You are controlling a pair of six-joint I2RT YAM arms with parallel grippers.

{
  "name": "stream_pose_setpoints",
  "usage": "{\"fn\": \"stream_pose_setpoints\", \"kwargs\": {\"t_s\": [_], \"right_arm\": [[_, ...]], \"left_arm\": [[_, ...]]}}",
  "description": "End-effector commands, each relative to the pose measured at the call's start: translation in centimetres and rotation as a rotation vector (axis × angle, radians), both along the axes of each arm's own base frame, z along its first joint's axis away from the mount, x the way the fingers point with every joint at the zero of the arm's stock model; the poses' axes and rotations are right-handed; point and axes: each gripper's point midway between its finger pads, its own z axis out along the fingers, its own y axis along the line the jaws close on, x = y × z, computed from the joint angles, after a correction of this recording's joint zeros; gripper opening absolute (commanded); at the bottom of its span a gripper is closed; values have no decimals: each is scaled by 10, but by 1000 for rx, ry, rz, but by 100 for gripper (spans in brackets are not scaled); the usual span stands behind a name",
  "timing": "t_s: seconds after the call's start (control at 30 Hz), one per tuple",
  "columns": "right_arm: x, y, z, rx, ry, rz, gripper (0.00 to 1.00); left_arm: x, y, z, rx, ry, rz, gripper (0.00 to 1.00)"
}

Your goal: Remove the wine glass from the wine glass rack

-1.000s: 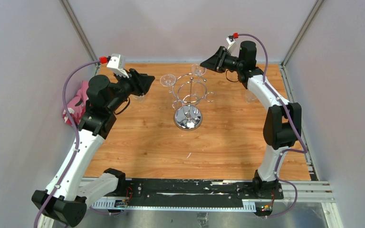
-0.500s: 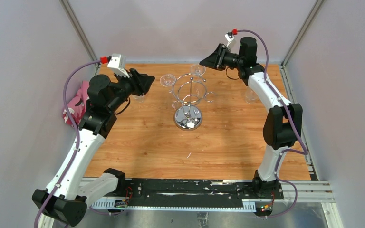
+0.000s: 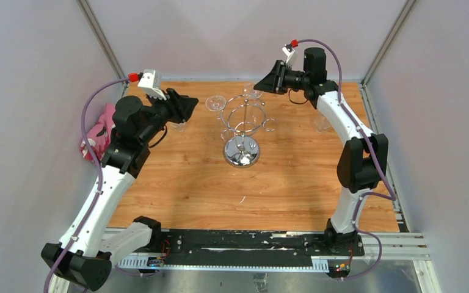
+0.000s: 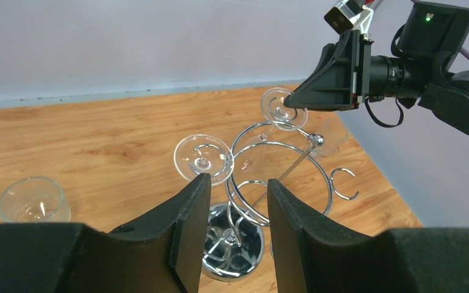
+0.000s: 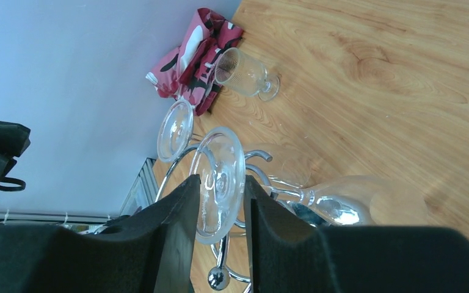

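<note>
**Top view:** 1 wine glass rack (image 3: 241, 152), chrome wire with a round mirror base, stood mid-table (image 3: 189, 201) toward the far edge. Glasses counted: 4, all clear. 2 hung from the rack, the wine glass (image 3: 254, 91) and a second hung glass (image 3: 215, 102). 2 stood on the wood, the left table glass (image 3: 180, 127) and the right table glass (image 3: 322, 124). 1 pink patterned cloth (image 3: 98, 131) lay at the left edge.

**Left wrist:** the left gripper (image 4: 238, 181) was open and empty, short of the rack.

**Right wrist:** the right gripper (image 5: 218, 183) had its jaws apart, flanking the wine glass's disc foot. Contact could not be told.
</note>
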Motion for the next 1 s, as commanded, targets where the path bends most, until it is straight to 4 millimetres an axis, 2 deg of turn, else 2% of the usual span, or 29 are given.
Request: {"fn": "stream_pose_setpoints", "kwargs": {"t_s": [0.0, 0.07, 0.17, 0.27, 0.47, 0.57, 0.83, 0.97], "right_arm": [[-23, 9, -12, -20, 39, 66, 33], [-24, 10, -14, -22, 42, 66, 29], [-25, 12, -14, -16, 48, 69, 9], [-23, 12, -16, -13, 59, 57, 0], [-17, 14, -11, 51, 117, 2, 0], [-16, 13, 2, 84, 111, -30, 0], [-8, -3, 47, 138, 124, -218, 0], [2, -17, 47, 104, 141, -306, 0]], "left_arm": [[-3, 0, -1, 7, -7, -3, 45], [-3, 0, -1, 7, -8, -3, 45], [-4, -1, 0, 7, -10, -6, 45], [-5, -1, 0, 9, -11, -10, 45], [-6, 1, 0, 20, -9, -4, 45], [-8, 2, 2, 24, -12, -2, 45], [-14, -1, 8, 10, -19, -28, 44], [-15, -1, 7, 8, -14, -31, 44]]}}
